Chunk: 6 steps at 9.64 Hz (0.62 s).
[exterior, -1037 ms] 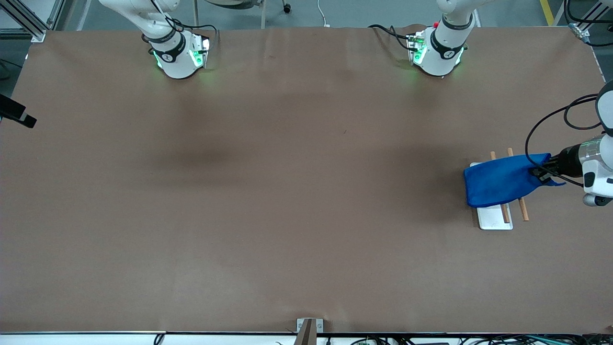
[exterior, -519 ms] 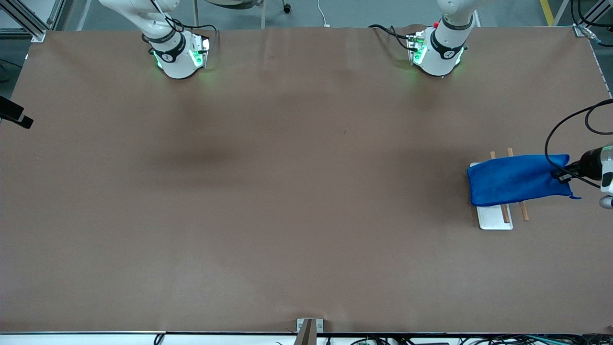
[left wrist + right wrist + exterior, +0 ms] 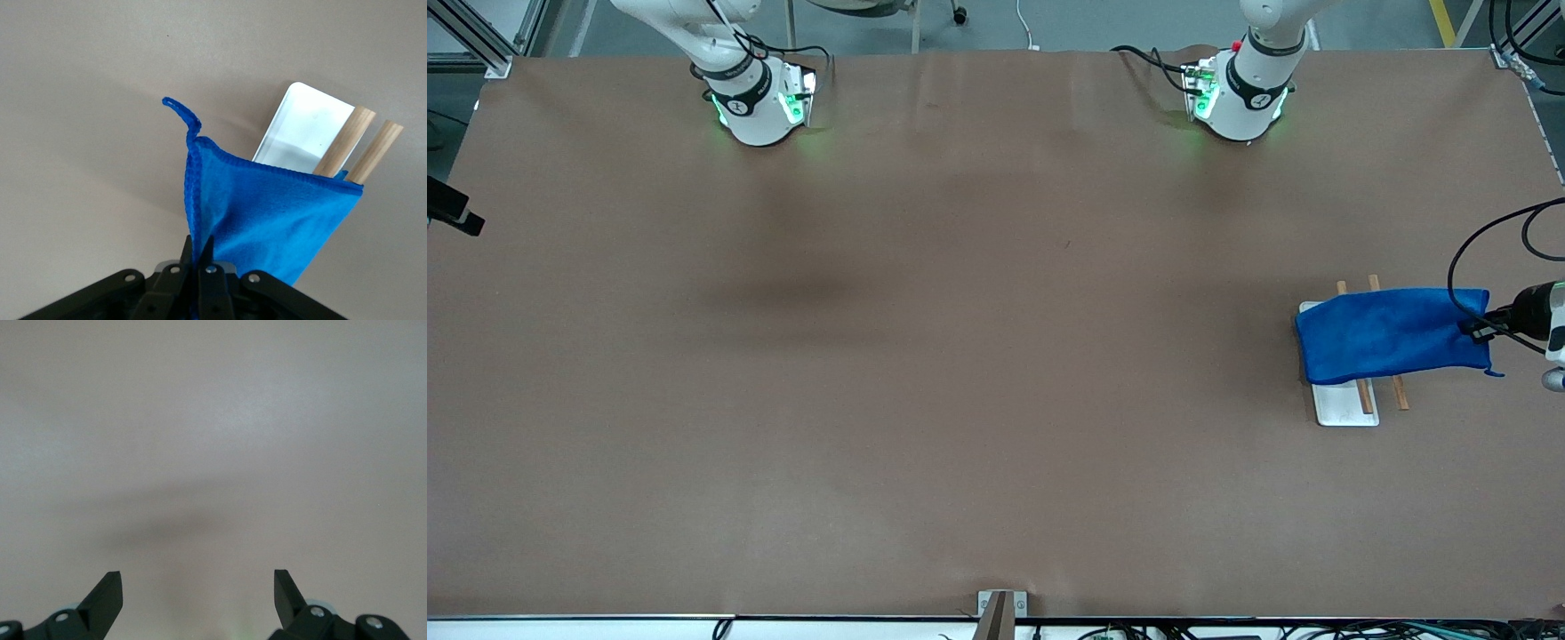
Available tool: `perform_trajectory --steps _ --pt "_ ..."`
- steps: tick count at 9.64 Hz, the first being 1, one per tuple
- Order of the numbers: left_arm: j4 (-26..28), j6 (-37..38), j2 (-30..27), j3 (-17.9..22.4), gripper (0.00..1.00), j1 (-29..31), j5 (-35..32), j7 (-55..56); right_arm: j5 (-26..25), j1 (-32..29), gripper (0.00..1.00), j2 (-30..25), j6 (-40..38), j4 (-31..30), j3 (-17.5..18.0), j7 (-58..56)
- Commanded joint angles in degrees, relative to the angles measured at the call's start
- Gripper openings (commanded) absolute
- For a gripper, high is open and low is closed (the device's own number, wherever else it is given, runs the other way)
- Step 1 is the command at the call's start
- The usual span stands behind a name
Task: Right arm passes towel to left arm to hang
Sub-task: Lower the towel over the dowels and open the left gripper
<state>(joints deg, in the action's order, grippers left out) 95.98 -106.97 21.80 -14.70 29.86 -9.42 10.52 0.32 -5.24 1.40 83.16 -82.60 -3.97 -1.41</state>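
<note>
Front view: the blue towel [image 3: 1394,334] lies draped across two wooden rods [image 3: 1380,341] above a white base plate [image 3: 1345,404], at the left arm's end of the brown table [image 3: 925,356]. The left gripper [image 3: 1482,325] pinches the towel's edge nearest that end of the table, its fingers closed on the cloth. Of the right arm [image 3: 729,62], which waits, only the green-lit base, lower links and a black part of the hand at the left edge appear. Left wrist view: the left gripper [image 3: 199,257] has its fingers pressed together on the towel [image 3: 267,220]; the corner loop [image 3: 183,117] stands free, and the rods [image 3: 360,143] and base plate [image 3: 300,130] emerge past the cloth. Right wrist view: the right gripper [image 3: 198,592] hangs over bare table [image 3: 213,440], fingers spread wide apart and holding nothing.
</note>
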Motion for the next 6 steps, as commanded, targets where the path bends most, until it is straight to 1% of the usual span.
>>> perform_trajectory --steps 1,3,4,5,6 --pt "-0.27 -1.83 2.81 -0.24 0.01 1.42 -2.60 -0.77 -0.67 -0.91 1.00 0.00 -0.28 0.51 0.90 0.44" --pt "-0.27 -2.45 3.51 -0.33 0.01 2.57 -3.23 -0.86 -0.06 -1.18 1.00 0.09 -0.28 0.51 0.81 0.53" --pt "-0.27 -2.54 4.04 -0.24 0.07 2.57 -3.15 -0.77 -0.06 -1.00 1.00 0.09 -0.28 0.51 0.81 0.53" --pt "-1.14 -2.46 4.65 -0.24 0.25 2.57 -3.15 -0.77 -0.06 -1.00 1.00 0.09 -0.10 0.51 0.72 0.53" --pt "-2.02 -2.11 5.01 -0.33 0.70 2.48 -3.23 -0.94 -0.06 -1.00 1.00 0.09 -0.10 0.51 0.72 0.62"
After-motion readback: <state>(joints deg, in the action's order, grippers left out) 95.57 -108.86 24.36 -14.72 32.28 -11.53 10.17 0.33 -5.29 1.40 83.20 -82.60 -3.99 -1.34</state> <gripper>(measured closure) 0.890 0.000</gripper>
